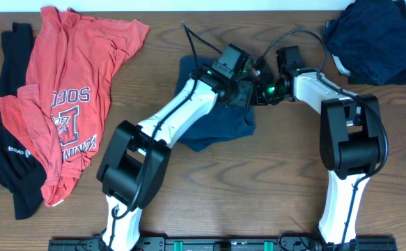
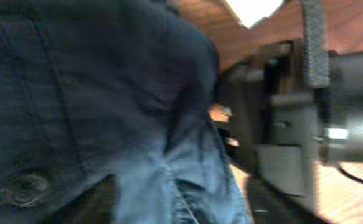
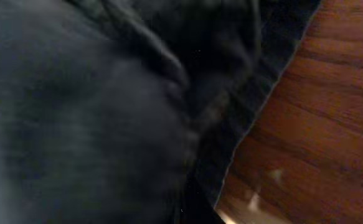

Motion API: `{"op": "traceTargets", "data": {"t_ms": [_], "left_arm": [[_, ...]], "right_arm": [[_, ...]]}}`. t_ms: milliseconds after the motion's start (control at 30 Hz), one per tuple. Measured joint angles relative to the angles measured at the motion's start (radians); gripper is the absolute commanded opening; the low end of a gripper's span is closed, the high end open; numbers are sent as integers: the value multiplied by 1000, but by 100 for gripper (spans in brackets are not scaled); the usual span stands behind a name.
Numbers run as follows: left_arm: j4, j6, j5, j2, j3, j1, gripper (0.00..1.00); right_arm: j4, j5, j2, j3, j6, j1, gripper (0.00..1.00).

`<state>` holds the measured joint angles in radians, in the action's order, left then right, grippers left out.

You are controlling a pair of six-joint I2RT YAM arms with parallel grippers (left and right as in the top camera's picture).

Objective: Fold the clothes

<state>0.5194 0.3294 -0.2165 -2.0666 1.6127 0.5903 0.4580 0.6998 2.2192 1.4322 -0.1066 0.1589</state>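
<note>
Brown wood-grain table (image 1: 272,188) fills the overhead view. At its near edge the left arm (image 1: 182,115) and the right arm (image 1: 349,132) rise from their bases and lean in toward the middle.

Near the left edge lies a black garment (image 1: 8,160), crumpled, partly under a red T-shirt (image 1: 70,84) that is spread out flat with white lettering showing.

In the middle of the table sit the navy shorts (image 1: 216,129), bunched into a rough lump and partly hidden under both wrists. The left gripper (image 1: 239,90) is raised over the far right part of the shorts. Its wrist camera shows blurred blue cloth (image 2: 106,93) beside the right gripper and some wood, with a round shape like a button (image 2: 22,186) low on the left, and I cannot tell how far apart its fingers stand or whether they hold any fabric. The right gripper (image 1: 264,93) meets it from the right, just beside it, and is fully closed. Its wrist camera is filled with dark cloth (image 3: 106,112) lying over bare wood (image 3: 318,124), and whether it pinches any of that cloth I cannot tell.

At the far right corner rests a separate heap of dark navy clothing (image 1: 377,38), well apart from both grippers.
</note>
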Motion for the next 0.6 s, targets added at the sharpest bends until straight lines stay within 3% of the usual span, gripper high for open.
{"op": "traceTargets", "data": {"t_ms": [67, 267, 600], "left_arm": [[-3, 6, -1, 2, 0, -16, 99], [3, 6, -21, 62, 0, -40, 98], [298, -83, -19, 316, 11, -238, 98]], "right_arm": [[0, 3, 2, 0, -2, -1, 1], [-2, 4, 2, 0, -7, 0, 1], [40, -40, -31, -10, -8, -51, 2]]}}
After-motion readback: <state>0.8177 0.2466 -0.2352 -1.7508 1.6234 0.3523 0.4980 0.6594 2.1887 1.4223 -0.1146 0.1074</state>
